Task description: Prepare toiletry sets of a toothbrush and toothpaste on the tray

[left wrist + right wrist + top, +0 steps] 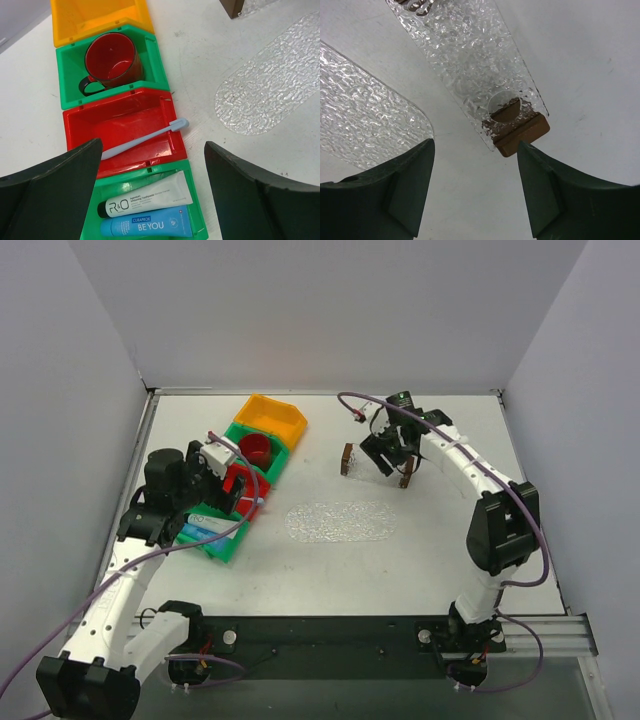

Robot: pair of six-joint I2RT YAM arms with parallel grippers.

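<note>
The pale blue toothbrush (pixel 145 139) lies slantwise in a red bin (pixel 120 120), its head resting over the right rim. A silver-grey toothpaste tube (pixel 150 197) and a blue toothpaste tube (pixel 147 223) lie side by side in the near green bin (pixel 195 200). My left gripper (pixel 154 145) is open and empty, hovering above these bins (pixel 240 495). A clear oval tray (pixel 340 522) lies flat mid-table. My right gripper (pixel 388 458) is open and empty above a clear textured rack (pixel 470 55) with wooden feet (pixel 522 131).
A red mug (pixel 112 60) sits in a second green bin (pixel 67 75), with an orange bin (pixel 95 15) beyond it. The bins form a row at the table's left (pixel 262 435). White walls enclose the table on three sides.
</note>
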